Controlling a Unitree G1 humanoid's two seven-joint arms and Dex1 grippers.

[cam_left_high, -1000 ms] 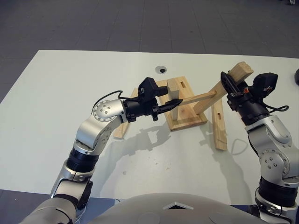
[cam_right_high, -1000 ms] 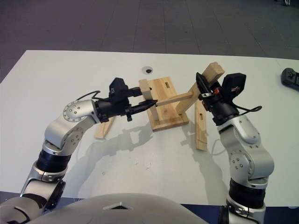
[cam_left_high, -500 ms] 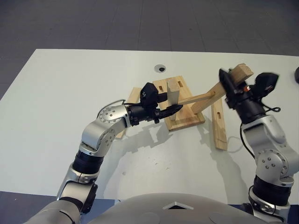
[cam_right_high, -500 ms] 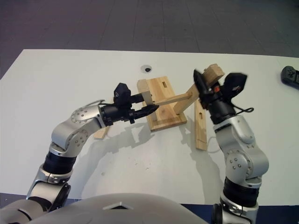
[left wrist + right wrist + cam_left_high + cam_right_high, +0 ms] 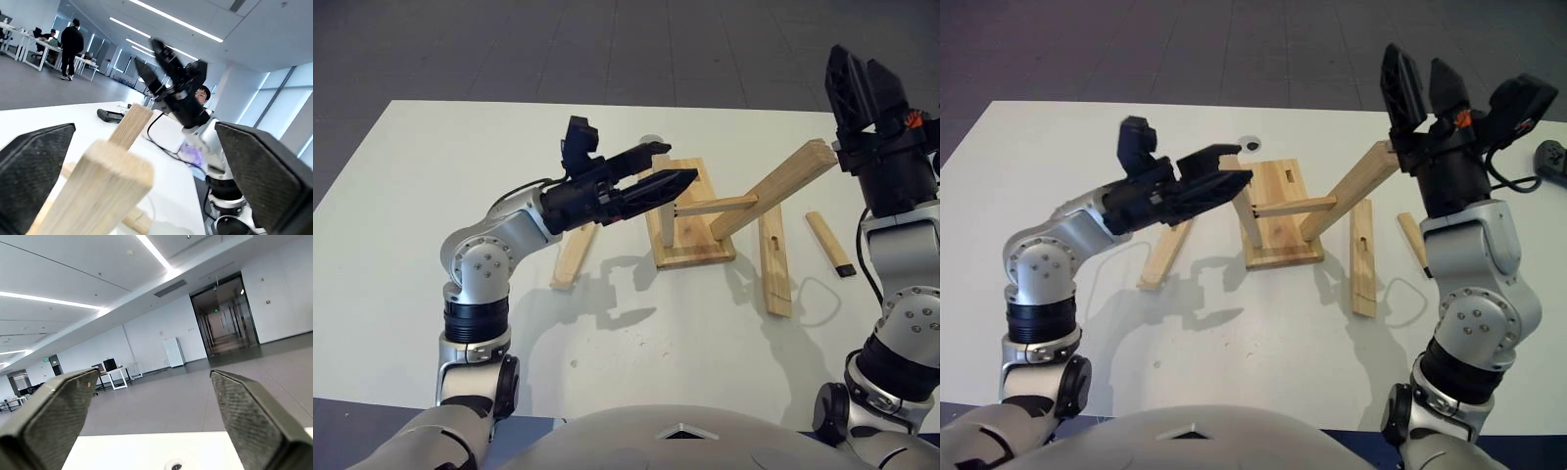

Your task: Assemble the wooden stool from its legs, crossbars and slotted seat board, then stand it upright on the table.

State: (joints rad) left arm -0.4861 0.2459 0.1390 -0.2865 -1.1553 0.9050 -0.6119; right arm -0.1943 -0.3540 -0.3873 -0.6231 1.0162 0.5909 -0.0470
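Legs lie loose on the counter [image 5: 431,245] nearest me. A slotted leg [image 5: 773,257] lies flat on my right. Another leg [image 5: 573,257] lies on my left, partly under my left arm. A short piece [image 5: 829,243] with a dark end lies farther right, apart from the rest.

Between the loose legs the seat board [image 5: 700,240] lies flat, pale wood with slots cut through it. An upright leg [image 5: 662,211] stands in the board. A thin crossbar [image 5: 717,206] runs from it to a slanted leg [image 5: 778,181], which leans up to the right with its low end at the board's right edge.

My left hand [image 5: 683,161] hovers over the upright leg, fingers spread wide and gripping nothing. That leg's top shows between the fingers in the head views. From the wrist, the leg's end sits between the fingers, touching neither.

My right hand [image 5: 855,57] is held high above the right side of the counter, also wide open and holding nothing.

Beyond the board is a grommet [image 5: 1252,143] in the counter. A black controller [image 5: 1552,157] lies at the far right edge.
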